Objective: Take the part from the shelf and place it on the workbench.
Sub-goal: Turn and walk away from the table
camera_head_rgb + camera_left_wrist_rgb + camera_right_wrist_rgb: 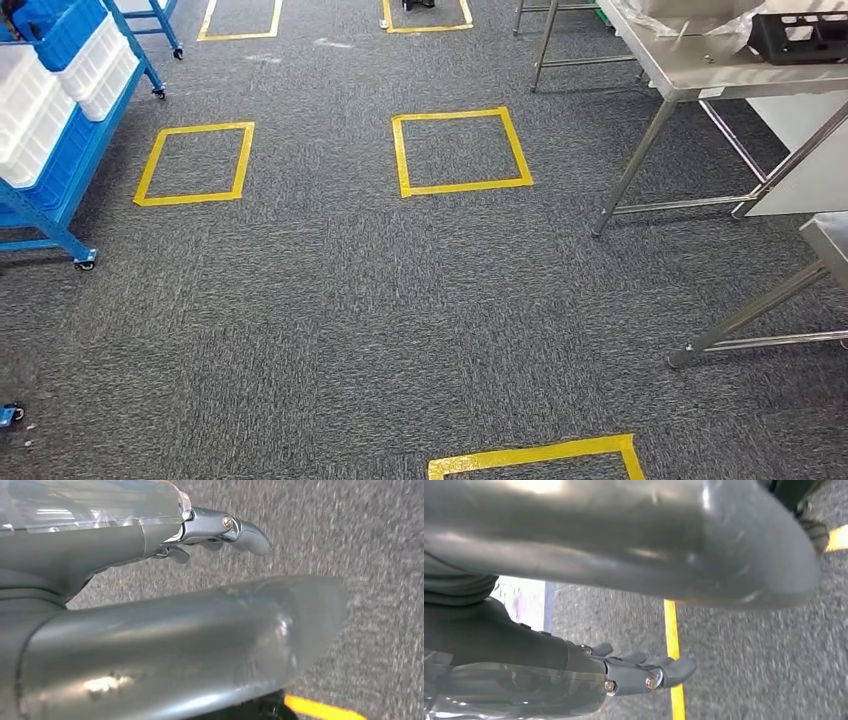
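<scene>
The blue wheeled shelf [52,196] stands at the left edge of the head view, loaded with white bins [38,108] and a blue bin [62,28]; I cannot make out a part in them. At the top right is the steel workbench [690,72], with a black crate-like object [806,36] and clear plastic on it. My left hand [190,630] hangs over grey carpet, its fingers [240,529] stretched out and holding nothing. My right hand [634,545] also hangs above the carpet with its fingers [664,672] extended and nothing in them.
Grey carpet runs between shelf and workbench, marked with yellow tape squares [460,150] [196,162] [540,458]. The workbench's steel legs [632,172] slant down to the floor. A second steel table [826,238] juts in at the right edge.
</scene>
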Controlling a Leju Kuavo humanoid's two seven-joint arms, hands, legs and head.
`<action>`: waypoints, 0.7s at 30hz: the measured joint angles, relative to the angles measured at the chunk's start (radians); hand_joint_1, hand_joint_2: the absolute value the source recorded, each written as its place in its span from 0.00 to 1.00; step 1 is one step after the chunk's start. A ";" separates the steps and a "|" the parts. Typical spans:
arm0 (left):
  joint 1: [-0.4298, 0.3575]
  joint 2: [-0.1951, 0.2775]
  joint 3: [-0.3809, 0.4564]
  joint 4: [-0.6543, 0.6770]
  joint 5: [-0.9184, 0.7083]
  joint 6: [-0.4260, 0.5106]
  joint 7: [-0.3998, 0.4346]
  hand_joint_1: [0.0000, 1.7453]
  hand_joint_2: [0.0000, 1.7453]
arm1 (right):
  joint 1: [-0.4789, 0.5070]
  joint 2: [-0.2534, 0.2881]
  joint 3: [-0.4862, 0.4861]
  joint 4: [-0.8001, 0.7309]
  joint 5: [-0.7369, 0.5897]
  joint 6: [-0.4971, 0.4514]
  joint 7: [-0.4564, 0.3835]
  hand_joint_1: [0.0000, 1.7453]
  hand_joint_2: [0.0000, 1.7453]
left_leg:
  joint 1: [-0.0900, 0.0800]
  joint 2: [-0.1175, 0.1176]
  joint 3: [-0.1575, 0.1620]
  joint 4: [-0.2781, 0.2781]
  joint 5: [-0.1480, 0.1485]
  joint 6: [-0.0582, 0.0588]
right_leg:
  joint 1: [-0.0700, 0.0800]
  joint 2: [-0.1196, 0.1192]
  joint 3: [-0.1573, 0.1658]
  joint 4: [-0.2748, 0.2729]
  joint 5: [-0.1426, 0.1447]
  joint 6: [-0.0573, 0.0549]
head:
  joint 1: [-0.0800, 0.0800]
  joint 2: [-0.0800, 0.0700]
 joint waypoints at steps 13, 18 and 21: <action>0.000 0.000 0.000 0.000 0.000 0.000 0.001 0.00 0.00 | 0.002 0.000 0.001 0.000 0.002 0.009 0.000 0.00 0.00 | -0.005 0.194 0.013 0.018 -0.022 -0.006 | 0.014 -0.162 0.024 -0.004 -0.018 -0.012 | -0.005 0.000; 0.001 0.000 0.000 0.000 0.000 0.001 0.002 0.00 0.00 | -0.005 0.000 0.001 0.000 0.003 0.010 0.002 0.00 0.00 | -0.004 0.149 0.015 -0.001 -0.010 0.024 | 0.007 -0.136 0.014 0.042 -0.060 0.012 | 0.002 0.000; -0.001 0.000 0.000 0.000 0.001 0.001 0.003 0.00 0.00 | -0.001 0.000 0.001 0.000 0.003 0.013 0.003 0.00 0.00 | -0.005 0.115 0.012 -0.004 -0.004 0.033 | 0.002 -0.069 -0.082 0.231 -0.148 0.017 | 0.007 0.000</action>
